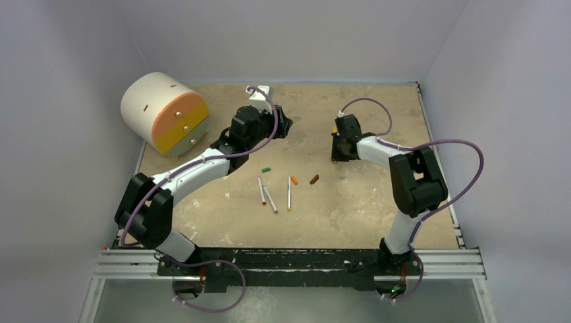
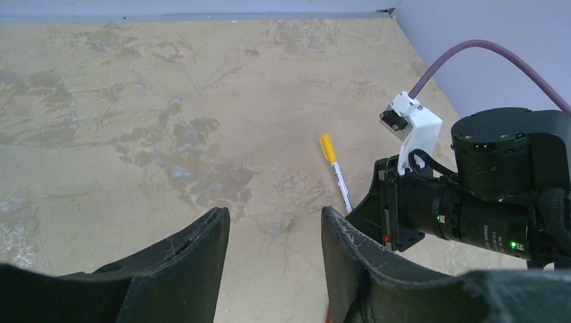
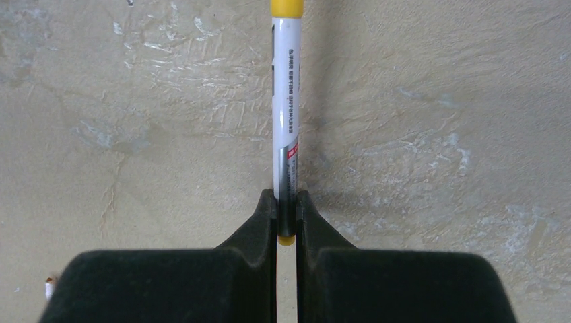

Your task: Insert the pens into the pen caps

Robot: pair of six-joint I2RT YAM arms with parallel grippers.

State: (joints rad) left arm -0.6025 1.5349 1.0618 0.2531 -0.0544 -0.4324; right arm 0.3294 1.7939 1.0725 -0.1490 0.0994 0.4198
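Note:
My right gripper (image 3: 286, 200) is shut on a white-barrelled pen (image 3: 285, 101) near its yellow rear end, and a yellow cap (image 3: 287, 7) sits on its far end. This pen (image 2: 340, 182) also shows in the left wrist view, low at the table; contact cannot be told. My left gripper (image 2: 273, 215) is open and empty, hovering at the back middle (image 1: 285, 124), left of the right gripper (image 1: 339, 148). Three pens (image 1: 271, 199) lie mid-table. A green cap (image 1: 266, 169), an orange cap (image 1: 294, 180) and a dark red-brown cap (image 1: 314, 179) lie beside them.
A large white and orange cylinder (image 1: 165, 113) lies at the back left, close to the left arm. Grey walls enclose the table on three sides. A metal rail (image 1: 289, 262) runs along the near edge.

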